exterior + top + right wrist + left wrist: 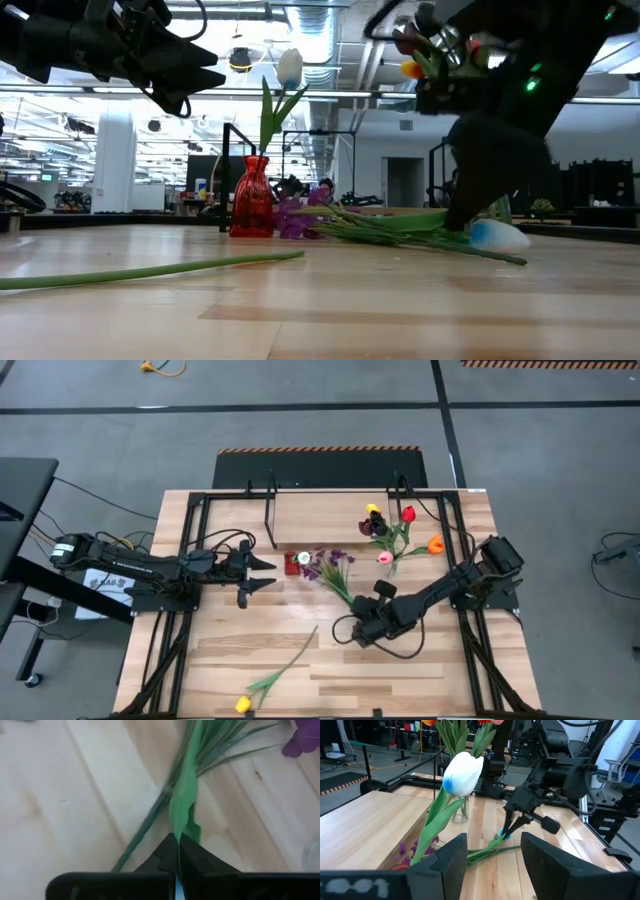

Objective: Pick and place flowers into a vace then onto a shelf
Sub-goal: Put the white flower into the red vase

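Observation:
My right gripper (358, 630) (176, 840) is down at the table's middle, shut on a white-and-blue tulip (497, 235) that lies flat, its stem running toward a purple sprig (330, 563). A red vase (291, 563) (252, 197) holds another white tulip (462, 772) upright. My left gripper (258, 577) (492, 862) hovers open just left of that vase, raised off the table. A clear vase (392, 565) with red, orange, yellow and pink tulips (400, 525) stands beside the shelf (320, 512). A yellow tulip (243, 703) lies near the table's near edge. My right gripper pinches the lying tulip between its two shut fingers, at the green leaf and stem (184, 822) close to the blue-white head (497, 235). The fingers come slanting down from the table's right. The flower lies on the table, stem stretched toward the purple sprig.
The shelf's black legs (270, 510) stand on the table's far half. Black frame rails (175, 620) run along both table sides. Loose stems (345, 592) lie between the purple sprig and my right gripper. Bare wood shows at the near right (420, 680).

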Available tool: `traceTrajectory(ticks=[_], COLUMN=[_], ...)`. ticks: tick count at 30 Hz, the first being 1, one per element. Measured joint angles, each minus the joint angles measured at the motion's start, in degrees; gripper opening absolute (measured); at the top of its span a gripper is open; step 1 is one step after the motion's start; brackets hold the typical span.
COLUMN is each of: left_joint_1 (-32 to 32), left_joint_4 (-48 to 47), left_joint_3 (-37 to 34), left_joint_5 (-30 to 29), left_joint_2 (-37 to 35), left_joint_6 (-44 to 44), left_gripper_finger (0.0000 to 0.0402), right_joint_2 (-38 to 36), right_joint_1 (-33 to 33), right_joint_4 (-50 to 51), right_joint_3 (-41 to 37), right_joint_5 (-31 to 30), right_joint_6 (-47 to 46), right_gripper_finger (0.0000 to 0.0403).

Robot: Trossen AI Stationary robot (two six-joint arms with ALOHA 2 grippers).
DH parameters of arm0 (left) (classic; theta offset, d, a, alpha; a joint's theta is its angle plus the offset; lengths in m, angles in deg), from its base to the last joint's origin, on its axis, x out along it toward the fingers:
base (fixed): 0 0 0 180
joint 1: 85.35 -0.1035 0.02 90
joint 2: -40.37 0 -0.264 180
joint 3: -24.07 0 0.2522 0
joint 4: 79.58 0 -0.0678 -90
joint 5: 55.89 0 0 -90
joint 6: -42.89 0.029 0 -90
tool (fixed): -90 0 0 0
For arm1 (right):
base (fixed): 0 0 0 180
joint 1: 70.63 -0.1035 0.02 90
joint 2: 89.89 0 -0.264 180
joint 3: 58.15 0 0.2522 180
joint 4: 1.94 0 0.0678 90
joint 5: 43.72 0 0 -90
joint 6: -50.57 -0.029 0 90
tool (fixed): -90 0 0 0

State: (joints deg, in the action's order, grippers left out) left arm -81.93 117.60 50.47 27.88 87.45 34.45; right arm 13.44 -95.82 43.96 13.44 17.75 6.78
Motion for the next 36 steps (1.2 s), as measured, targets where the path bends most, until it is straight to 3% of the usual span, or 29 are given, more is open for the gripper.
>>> traceTrajectory(ticks=[16,28,36], left_joint_1=[2.6,13.6,18.8], left_joint_4=[0.0,-0.4,-0.3], left_joint_3=[0.0,1.5,7.3], left_joint_5=[1.3,1.3,-1.7], left_joint_2=[0.0,1.3,10.0], left_joint_6=[0.2,6.5,8.5], left_gripper_finger=[0.0176,0.0176,0.0176], right_joint_2=[-0.1,-0.1,-0.1], right_joint_1=[-11.5,-12.2,-8.5], right_joint_4=[20.6,23.4,25.0], right_joint_3=[18.1,31.1,35.5], right_joint_5=[2.5,10.7,16.7], right_joint_6=[-5.5,6.6,14.4], right_gripper_finger=[0.0,0.0,0.0])
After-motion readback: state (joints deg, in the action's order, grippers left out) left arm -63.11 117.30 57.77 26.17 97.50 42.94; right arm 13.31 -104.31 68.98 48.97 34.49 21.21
